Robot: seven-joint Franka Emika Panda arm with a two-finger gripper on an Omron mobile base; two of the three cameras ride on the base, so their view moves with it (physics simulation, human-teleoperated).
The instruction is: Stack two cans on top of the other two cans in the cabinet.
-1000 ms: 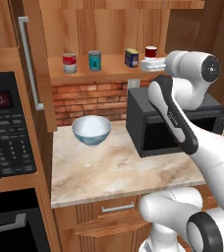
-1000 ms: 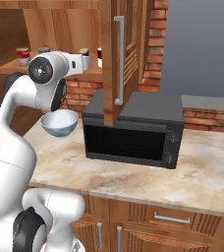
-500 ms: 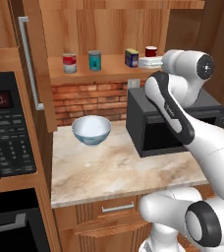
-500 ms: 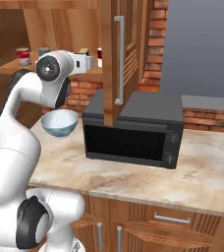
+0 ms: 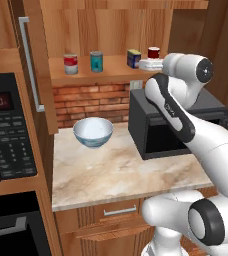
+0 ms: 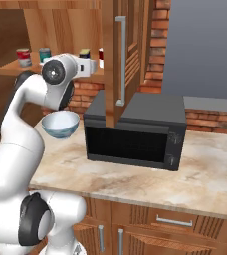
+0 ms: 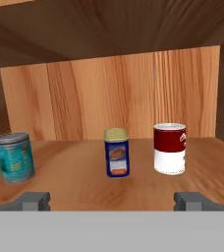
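Dark blue can [image 7: 117, 152] sits dead ahead of our gripper [image 7: 112, 201], upright on the cabinet [image 7: 133, 78] shelf. We judge it rigid, light, a bit slick; take it mid-body from the sides. Jaws wide open, empty. We count four cans: teal can [image 7: 14, 157] left, red-banded white can [image 7: 169, 148] right, red-label silver can [image 5: 71, 64] farthest left.

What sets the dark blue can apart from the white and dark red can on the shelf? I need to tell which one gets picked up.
The dark blue can is slimmer, with a yellowish lid and an orange-marked label; the white and dark red can is wider, dark red on top and white below. The blue one stands between the teal can and the red one. Both stand upright on the cabinet shelf, unstacked.
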